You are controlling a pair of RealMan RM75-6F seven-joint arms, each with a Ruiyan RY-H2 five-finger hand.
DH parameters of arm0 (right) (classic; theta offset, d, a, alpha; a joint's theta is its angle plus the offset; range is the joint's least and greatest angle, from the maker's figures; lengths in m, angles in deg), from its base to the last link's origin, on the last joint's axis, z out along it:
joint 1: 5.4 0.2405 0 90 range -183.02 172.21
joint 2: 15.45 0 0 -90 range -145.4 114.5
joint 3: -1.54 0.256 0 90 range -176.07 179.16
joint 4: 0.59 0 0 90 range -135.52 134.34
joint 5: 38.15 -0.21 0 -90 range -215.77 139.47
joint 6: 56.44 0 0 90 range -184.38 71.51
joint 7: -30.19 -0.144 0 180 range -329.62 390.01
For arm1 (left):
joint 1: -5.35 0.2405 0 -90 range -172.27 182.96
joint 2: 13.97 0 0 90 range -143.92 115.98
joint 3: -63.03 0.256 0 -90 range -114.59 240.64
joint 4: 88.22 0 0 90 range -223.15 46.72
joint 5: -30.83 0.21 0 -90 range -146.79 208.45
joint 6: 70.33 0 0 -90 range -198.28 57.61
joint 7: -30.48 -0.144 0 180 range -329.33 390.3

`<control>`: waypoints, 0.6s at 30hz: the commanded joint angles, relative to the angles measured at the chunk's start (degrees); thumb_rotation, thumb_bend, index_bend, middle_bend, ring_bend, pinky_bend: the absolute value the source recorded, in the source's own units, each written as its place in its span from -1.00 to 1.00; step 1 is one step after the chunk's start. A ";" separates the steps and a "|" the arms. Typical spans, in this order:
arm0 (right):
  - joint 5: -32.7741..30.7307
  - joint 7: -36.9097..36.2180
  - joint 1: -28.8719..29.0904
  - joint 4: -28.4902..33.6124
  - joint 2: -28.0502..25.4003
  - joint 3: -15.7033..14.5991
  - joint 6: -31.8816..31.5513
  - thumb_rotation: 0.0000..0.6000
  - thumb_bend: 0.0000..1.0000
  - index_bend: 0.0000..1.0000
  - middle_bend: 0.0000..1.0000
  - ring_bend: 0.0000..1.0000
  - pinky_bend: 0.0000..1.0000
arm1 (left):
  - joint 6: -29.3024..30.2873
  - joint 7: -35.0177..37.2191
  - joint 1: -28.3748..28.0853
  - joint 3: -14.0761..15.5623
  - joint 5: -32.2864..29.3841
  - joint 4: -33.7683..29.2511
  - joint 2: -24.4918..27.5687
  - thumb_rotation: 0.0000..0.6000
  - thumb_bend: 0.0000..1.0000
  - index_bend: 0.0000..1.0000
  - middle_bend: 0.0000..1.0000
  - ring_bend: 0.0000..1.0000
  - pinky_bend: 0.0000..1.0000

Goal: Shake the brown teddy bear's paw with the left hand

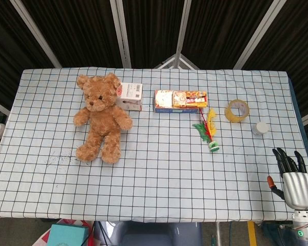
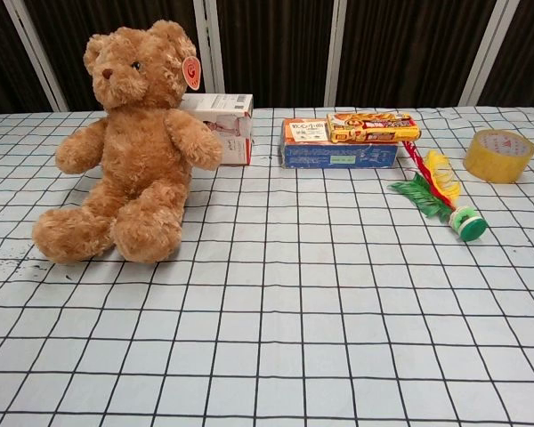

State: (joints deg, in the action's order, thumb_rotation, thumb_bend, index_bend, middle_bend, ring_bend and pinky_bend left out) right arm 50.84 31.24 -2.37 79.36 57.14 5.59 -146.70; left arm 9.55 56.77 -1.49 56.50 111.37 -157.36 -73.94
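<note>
Hovering at the table's (image 1: 159, 195) near right corner, the right hand (image 1: 295, 179) holds nothing, its dark fingers (image 1: 286, 160) extended and apart, well apart from the teddy bear (image 1: 99, 117). The left hand appears in neither view. The bear sits far across the checked cloth, a white box (image 2: 222, 124) just behind it, snack boxes (image 2: 343, 140), a feathered toy (image 2: 440, 196) and a tape roll (image 2: 498, 155) farther right.

Head view: high, looking down. Chest view: low, nearer. Both share table (image 1: 159, 174) (image 2: 276, 338).

Teddy bear (image 2: 133, 142) perhaps hides white box's (image 2: 221, 126) left part.
</note>
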 commanded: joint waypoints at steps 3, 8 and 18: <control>-0.40 -0.05 0.14 0.03 -0.05 0.04 0.58 1.00 -0.27 -0.83 -0.77 -0.53 -0.88 | -0.38 -0.31 -0.04 0.02 -0.24 0.02 -0.03 1.00 -0.55 -0.76 -0.92 -1.00 -1.00; -0.35 -0.02 0.05 0.09 -0.15 0.05 0.37 1.00 -0.27 -0.83 -0.77 -0.53 -0.88 | -0.31 -0.31 -0.05 -0.08 -0.32 -0.19 0.03 1.00 -0.55 -0.76 -0.92 -1.00 -1.00; -0.83 -0.43 -0.12 0.15 -0.29 0.04 0.61 1.00 -0.27 -0.83 -0.77 -0.53 -0.88 | -0.96 0.06 -0.15 0.15 -0.29 -0.50 -0.06 1.00 -0.55 -0.76 -0.91 -1.00 -1.00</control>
State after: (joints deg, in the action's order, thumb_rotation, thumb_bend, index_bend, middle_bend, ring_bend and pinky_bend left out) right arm 50.00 30.78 -2.49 79.53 56.86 5.65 -146.11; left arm 8.63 56.78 -1.63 56.63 111.06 -157.83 -74.00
